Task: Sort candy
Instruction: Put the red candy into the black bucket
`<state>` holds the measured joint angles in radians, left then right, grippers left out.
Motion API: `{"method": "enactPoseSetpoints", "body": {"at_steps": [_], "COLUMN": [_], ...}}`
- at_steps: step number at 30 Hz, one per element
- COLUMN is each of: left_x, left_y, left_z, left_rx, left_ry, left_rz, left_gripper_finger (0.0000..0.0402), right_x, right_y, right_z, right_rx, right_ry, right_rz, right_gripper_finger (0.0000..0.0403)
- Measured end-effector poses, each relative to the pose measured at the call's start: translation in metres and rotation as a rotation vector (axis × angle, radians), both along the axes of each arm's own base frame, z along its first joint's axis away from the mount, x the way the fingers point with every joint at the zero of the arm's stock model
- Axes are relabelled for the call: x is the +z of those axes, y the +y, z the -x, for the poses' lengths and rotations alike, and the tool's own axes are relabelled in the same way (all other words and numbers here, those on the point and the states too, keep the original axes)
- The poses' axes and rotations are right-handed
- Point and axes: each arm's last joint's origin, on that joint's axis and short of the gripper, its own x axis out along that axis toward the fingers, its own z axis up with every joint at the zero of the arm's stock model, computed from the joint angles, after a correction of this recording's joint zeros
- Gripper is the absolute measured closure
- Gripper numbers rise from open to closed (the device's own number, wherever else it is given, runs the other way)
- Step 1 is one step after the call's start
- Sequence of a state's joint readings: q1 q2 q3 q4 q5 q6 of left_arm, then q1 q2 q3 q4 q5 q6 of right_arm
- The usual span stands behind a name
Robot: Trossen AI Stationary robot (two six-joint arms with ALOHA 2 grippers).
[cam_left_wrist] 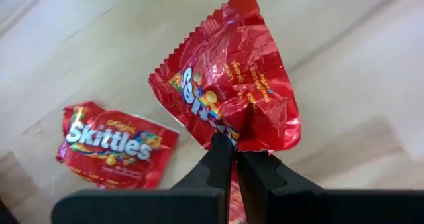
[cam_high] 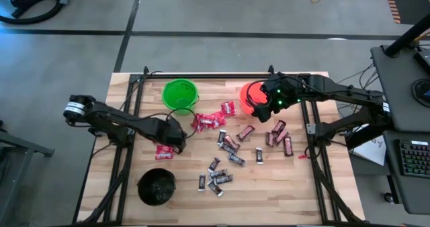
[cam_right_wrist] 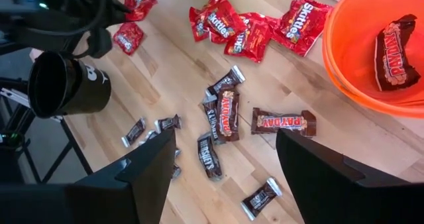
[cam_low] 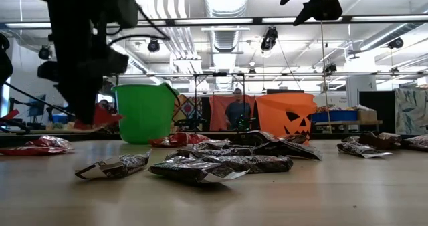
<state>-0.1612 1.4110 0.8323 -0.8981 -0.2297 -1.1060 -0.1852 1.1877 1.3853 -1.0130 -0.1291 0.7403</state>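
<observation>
The left claw (cam_left_wrist: 233, 159) is pinching a red sweet packet (cam_left_wrist: 232, 85) by its lower edge, fingers closed tight; a second red packet (cam_left_wrist: 116, 144) is lying flat on the counter (cam_left_wrist: 344, 65) beside it. Mid-counter, dark bars (cam_high: 228, 143) are lying scattered. The right claw (cam_right_wrist: 225, 171) is hanging partly open and empty beside the orange bucket (cam_right_wrist: 344, 71), whose rim is cutting off the view of the bar (cam_right_wrist: 392, 52) inside.

We see orange bucket (cam_right_wrist: 344, 65) at 2 o'clock, one brown bar (cam_right_wrist: 395, 50) inside | red packets (cam_right_wrist: 252, 28) at 12 | brown and black bars (cam_right_wrist: 222, 121) on wood at centre | black bucket (cam_right_wrist: 66, 85) at 9 | our right gripper (cam_right_wrist: 225, 168) fingers partly open at 6.
</observation>
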Motion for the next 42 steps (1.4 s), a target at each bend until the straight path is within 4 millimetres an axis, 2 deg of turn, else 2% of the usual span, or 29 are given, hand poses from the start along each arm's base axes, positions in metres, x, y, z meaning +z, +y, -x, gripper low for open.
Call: {"method": "enactPoseSetpoints", "body": {"at_steps": [8, 14, 18, 20, 23, 27, 31, 36, 42], "left_x": [0.035, 0.088, 0.13, 0.149, 0.166, 0.17, 0.151, 0.128, 0.118], "left_y": [-0.007, -0.023, -0.034, -0.042, -0.062, -0.104, -0.14, -0.155, -0.159], "left_z": [0.009, 0.017, 0.022, 0.026, 0.034, 0.043, 0.055, 0.051, 0.046], "left_rx": [-0.214, -0.418, -0.492, -0.511, -0.51, -0.575, -0.613, -0.576, -0.586], "left_ry": [-0.106, -0.296, -0.407, -0.425, -0.372, -0.275, -0.113, -0.004, 0.038], "left_rz": [0.127, 0.333, 0.365, 0.39, 0.533, 0.68, 0.706, 0.66, 0.611], "left_gripper_finger": [0.0401, 0.0401, 0.0401, 0.0401, 0.0401, 0.0401, 0.0401, 0.0401, 0.0401], "right_x": [0.0, 0.0, 0.0, 0.0, 0.0, 0.0, 0.0, 0.0, 0.0], "right_y": [0.0, 0.0, 0.0, 0.0, 0.0, 0.0, 0.0, 0.0, 0.0], "right_z": [0.0, 0.0, 0.0, 0.0, 0.0, 0.0, 0.0, 0.0, 0.0], "right_rx": [0.006, 0.015, 0.024, 0.026, 0.028, 0.036, 0.042, 0.053, 0.057], "right_ry": [0.0, 0.0, 0.0, 0.0, -0.001, -0.001, -0.001, -0.001, -0.001], "right_rz": [0.005, 0.013, 0.021, 0.022, 0.023, 0.029, 0.033, 0.042, 0.046], "right_gripper_finger": [0.0151, 0.0147, 0.0151, 0.0152, 0.0149, 0.0147, 0.0151, 0.0149, 0.0148]}}
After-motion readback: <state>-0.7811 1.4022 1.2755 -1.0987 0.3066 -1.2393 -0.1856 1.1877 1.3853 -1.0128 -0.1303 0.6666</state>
